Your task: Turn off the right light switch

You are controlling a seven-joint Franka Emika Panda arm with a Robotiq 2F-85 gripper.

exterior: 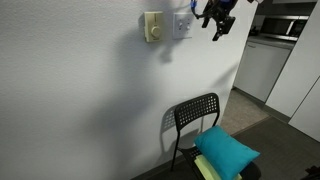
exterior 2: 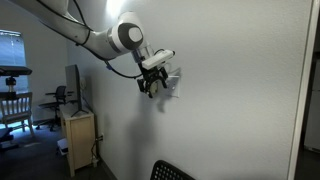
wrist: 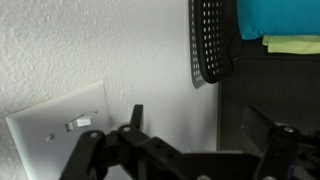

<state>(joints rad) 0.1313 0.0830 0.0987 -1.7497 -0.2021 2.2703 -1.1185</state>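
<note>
The right light switch is a white glossy wall plate (exterior: 183, 24), next to a cream-yellow plate with a round knob (exterior: 152, 27). In the wrist view the white plate (wrist: 58, 128) sits at the lower left and shows one small toggle (wrist: 78, 123). My gripper (exterior: 216, 27) is open and empty. It hovers just off the wall beside the white plate and does not touch it. In the wrist view its two dark fingers (wrist: 200, 125) spread wide, with bare wall between them. The white plate (exterior 2: 173, 78) lies right beside the gripper (exterior 2: 151, 87) in an exterior view.
A black mesh chair (exterior: 194, 115) stands against the wall below, with a teal cushion (exterior: 228, 150) and a yellow item (exterior: 212, 168) on its seat. White cabinets (exterior: 262, 65) stand past the wall corner. A small wooden cabinet (exterior 2: 80, 140) stands by the wall.
</note>
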